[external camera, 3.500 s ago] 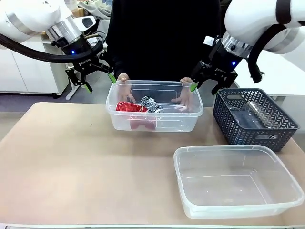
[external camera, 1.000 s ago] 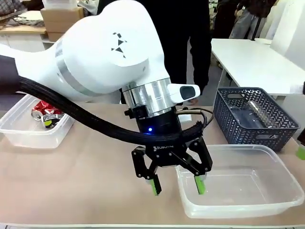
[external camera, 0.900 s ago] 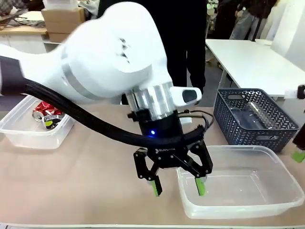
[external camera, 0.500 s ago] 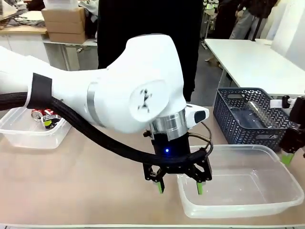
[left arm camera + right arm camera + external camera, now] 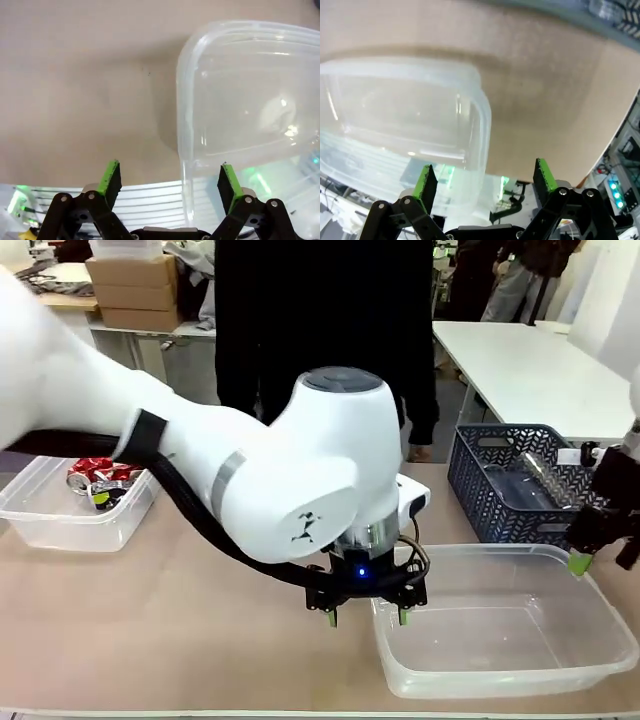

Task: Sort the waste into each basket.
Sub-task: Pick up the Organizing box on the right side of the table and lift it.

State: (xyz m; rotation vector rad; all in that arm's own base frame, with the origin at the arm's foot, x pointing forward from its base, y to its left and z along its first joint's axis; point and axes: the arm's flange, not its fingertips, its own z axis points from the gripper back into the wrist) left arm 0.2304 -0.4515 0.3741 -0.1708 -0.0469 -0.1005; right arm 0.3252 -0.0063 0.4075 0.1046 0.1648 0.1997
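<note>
At five o'clock on the table: one empty clear tub.
- My left gripper, jaws wide, nothing held. It has dropped over the tub's nine o'clock rim, one finger inside and one outside.
- My right gripper, jaws wide, nothing held. It has come in at the tub's two o'clock corner, with the wall between its fingers.

At nine o'clock: second tub, shifted there from the middle, red cans inside.

At two o'clock: dark lattice basket, what looks like a clear bottle in it.

Judgement: I am set to grip and move the empty tub, and the bottles are not yet sorted.
</note>
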